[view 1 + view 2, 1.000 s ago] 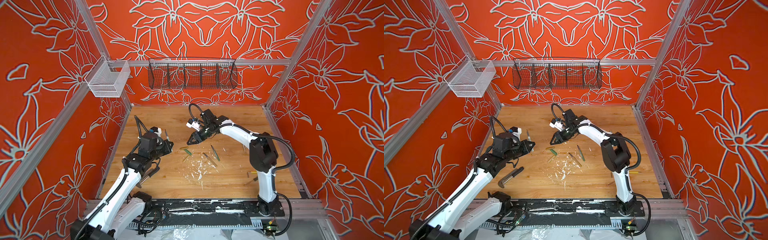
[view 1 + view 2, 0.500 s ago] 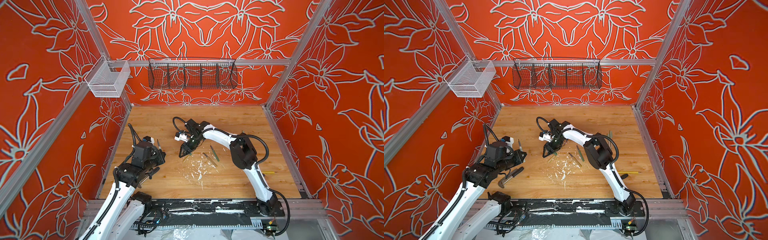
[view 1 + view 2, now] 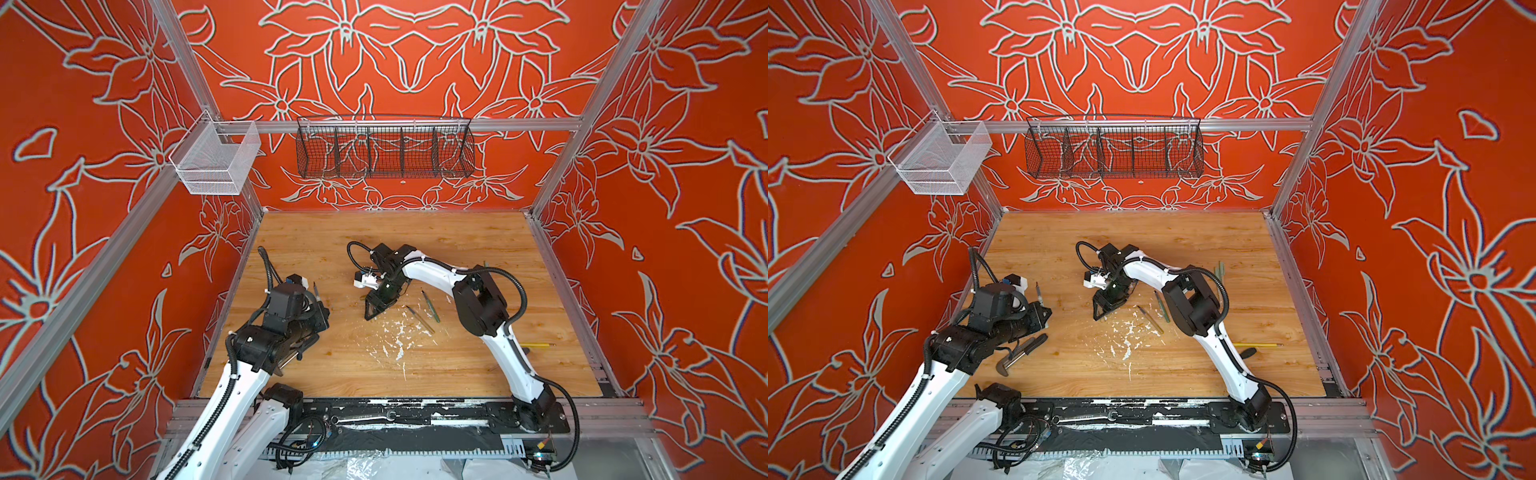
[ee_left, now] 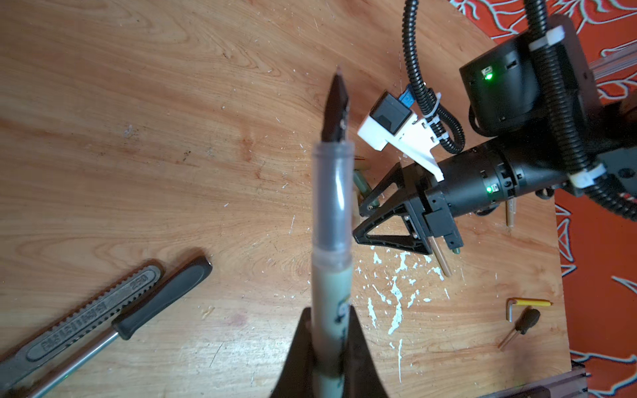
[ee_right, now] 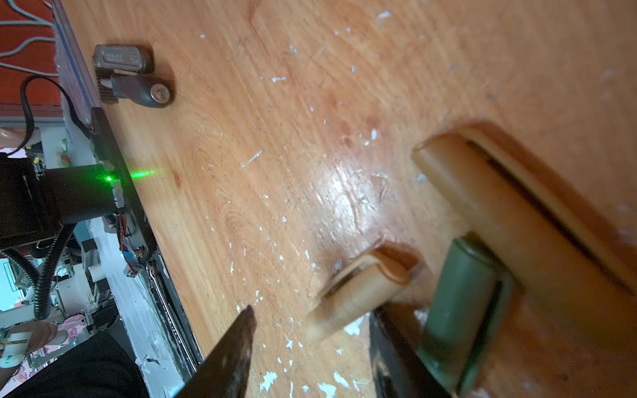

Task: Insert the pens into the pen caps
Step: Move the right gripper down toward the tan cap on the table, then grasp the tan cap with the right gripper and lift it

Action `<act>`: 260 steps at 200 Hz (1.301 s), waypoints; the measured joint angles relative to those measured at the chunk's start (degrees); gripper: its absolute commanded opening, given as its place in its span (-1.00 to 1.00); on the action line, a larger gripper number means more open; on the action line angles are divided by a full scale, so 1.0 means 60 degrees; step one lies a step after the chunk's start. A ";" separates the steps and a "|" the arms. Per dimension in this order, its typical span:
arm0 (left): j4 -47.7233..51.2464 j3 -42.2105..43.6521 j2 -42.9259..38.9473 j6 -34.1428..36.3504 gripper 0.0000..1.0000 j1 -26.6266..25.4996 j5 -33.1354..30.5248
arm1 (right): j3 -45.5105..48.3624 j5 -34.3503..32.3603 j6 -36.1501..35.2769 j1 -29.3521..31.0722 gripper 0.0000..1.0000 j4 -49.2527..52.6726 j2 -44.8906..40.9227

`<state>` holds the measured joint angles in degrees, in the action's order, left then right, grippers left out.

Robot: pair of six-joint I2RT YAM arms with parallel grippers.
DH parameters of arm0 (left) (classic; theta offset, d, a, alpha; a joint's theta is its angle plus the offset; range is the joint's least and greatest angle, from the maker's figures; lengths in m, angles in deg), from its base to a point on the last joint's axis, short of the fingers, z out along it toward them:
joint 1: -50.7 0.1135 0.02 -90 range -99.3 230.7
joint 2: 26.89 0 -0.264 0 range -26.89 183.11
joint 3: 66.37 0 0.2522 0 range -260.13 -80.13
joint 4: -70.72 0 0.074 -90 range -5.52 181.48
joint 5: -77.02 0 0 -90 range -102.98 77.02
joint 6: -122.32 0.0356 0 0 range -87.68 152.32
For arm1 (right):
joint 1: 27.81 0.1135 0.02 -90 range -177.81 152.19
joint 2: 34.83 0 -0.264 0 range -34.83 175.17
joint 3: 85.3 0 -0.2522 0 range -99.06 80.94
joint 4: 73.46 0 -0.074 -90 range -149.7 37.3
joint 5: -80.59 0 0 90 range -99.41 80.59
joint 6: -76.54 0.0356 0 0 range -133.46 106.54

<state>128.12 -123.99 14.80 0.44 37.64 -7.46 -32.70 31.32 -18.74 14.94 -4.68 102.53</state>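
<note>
My left gripper [image 4: 331, 348] is shut on a pen [image 4: 331, 213] with a pale green barrel, a clear section and a dark pointed tip. In both top views that pen [image 3: 316, 291] [image 3: 1038, 293] stands up from the left gripper [image 3: 320, 309] [image 3: 1040, 311] at the table's left. My right gripper [image 3: 372, 309] [image 3: 1100, 309] [image 5: 312, 312] is open and low over the pen caps. A tan cap [image 5: 358, 296] lies between its fingers, untouched. A dark green cap [image 5: 455, 310] lies just outside one finger [image 5: 396, 344], with a larger tan cap [image 5: 517, 206] beyond. Two loose pens [image 3: 431, 306] [image 3: 419, 319] lie right of it.
A pipe wrench [image 4: 79, 317] and a black-handled screwdriver [image 4: 158, 299] lie at the front left. A yellow rod [image 3: 536, 344] and a small screwdriver [image 4: 520, 325] lie at the right. White flecks [image 3: 395, 336] mark the wood. Wire baskets [image 3: 384, 151] [image 3: 216, 162] hang on the walls.
The right gripper has come left and down onto the caps. The left arm has drawn back toward the front left, still holding its pen.
</note>
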 measured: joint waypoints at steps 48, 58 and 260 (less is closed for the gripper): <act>-0.0211 -0.0062 0.0554 0.0135 -1.00 0.0004 0.0182 | -0.0095 -0.0401 -0.0044 0.0018 0.10 0.0109 -0.0004; -0.0280 -0.0095 0.0718 0.0168 -1.00 0.0004 0.0226 | -0.0244 -0.0586 0.0033 0.0058 0.10 0.0262 0.0036; -0.1089 -0.1206 0.2277 0.1508 -1.00 0.1304 0.1891 | -0.5304 -0.2557 0.2295 0.0393 -0.51 0.3610 0.2623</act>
<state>121.58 -131.22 28.47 9.49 45.46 3.88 -64.53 15.98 -4.97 17.30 16.98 118.26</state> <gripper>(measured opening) 0.098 0.252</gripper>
